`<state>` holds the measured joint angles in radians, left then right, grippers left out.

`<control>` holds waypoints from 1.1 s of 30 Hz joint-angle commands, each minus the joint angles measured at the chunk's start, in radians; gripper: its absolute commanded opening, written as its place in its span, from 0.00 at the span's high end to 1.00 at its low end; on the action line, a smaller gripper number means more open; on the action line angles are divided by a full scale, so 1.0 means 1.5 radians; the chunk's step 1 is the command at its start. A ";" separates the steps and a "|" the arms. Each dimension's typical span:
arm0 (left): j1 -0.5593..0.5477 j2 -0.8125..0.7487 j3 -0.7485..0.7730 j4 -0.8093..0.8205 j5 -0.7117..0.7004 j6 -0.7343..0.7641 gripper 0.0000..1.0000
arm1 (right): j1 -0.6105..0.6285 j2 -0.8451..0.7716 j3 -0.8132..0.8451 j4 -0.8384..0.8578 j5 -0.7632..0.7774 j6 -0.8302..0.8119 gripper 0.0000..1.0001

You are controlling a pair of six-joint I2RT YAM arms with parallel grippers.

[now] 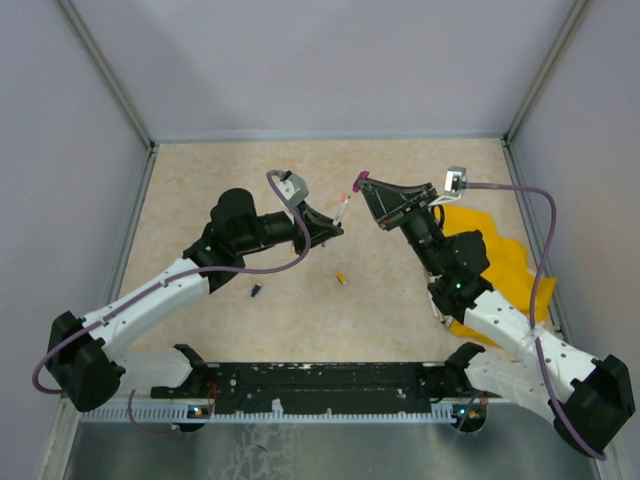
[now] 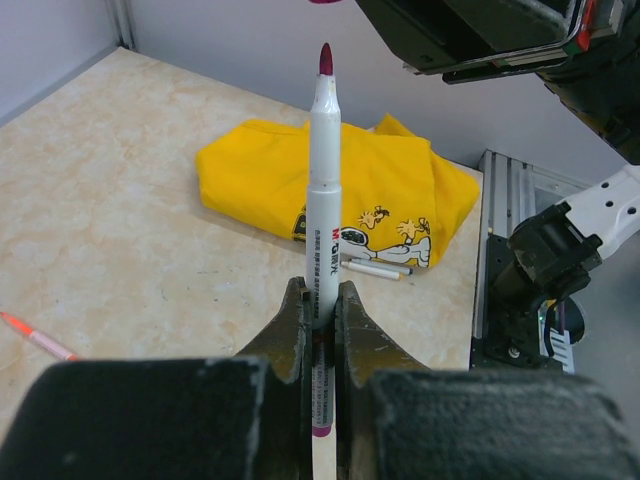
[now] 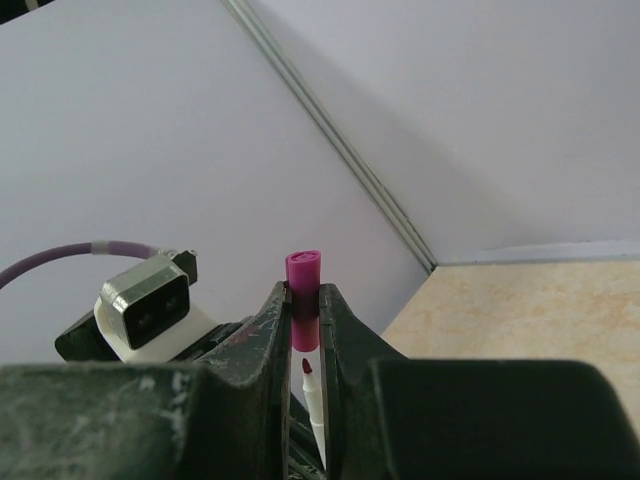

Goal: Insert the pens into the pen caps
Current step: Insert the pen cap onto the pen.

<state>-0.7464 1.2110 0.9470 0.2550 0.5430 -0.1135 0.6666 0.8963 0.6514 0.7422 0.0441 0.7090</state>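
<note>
While your left claw [image 2: 322, 300] clamped the pen [image 2: 323, 190] low on its barrel, your right claw [image 3: 305, 308] pinched the cap [image 3: 303, 272]. Both looked light, stiff, slick.

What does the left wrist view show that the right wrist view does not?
Only the left wrist view shows the left gripper shut on the barrel of the white pen, the yellow cloth, two pens lying beside it, and an orange-pink pen at the left edge.
Only the right wrist view shows the whole purple cap, held in the right gripper, and the left wrist's camera.
Both show the white pen's dark red tip and the beige table.
</note>
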 commanded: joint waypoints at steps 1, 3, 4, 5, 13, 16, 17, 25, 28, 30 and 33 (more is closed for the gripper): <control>-0.006 -0.004 -0.008 0.017 0.013 0.009 1.00 | 0.001 0.006 0.038 0.050 -0.011 0.001 1.00; -0.006 -0.004 -0.008 0.016 0.012 0.009 1.00 | 0.001 0.008 0.037 0.054 -0.015 0.002 1.00; -0.006 -0.003 -0.008 0.016 0.011 0.009 1.00 | 0.001 0.009 0.036 0.055 -0.018 0.002 1.00; -0.006 -0.003 -0.008 0.016 0.012 0.009 1.00 | 0.000 0.010 0.035 0.056 -0.020 0.002 1.00; -0.006 -0.005 -0.009 0.016 0.012 0.008 1.00 | 0.001 0.011 0.027 0.057 -0.035 0.001 1.00; -0.006 -0.007 -0.009 0.016 0.010 0.008 1.00 | 0.001 0.012 0.022 0.057 -0.038 0.001 1.00; -0.006 -0.008 -0.009 0.016 0.010 0.008 1.00 | 0.001 0.013 0.020 0.056 -0.039 0.001 1.00; -0.006 -0.012 -0.012 0.017 0.009 0.008 1.00 | 0.000 0.019 0.011 0.050 -0.044 -0.002 1.00; -0.006 -0.014 -0.013 0.019 0.007 0.007 1.00 | 0.000 0.019 0.007 0.049 -0.045 -0.005 1.00; -0.006 -0.015 -0.013 0.018 0.006 0.008 1.00 | 0.000 0.019 0.004 0.048 -0.047 -0.006 1.00; -0.006 -0.015 -0.014 0.018 0.005 0.008 1.00 | 0.000 0.018 0.000 0.047 -0.051 -0.007 1.00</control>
<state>-0.7467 1.2106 0.9375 0.2546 0.5426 -0.1116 0.6666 0.9272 0.6544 0.7620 -0.0254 0.7105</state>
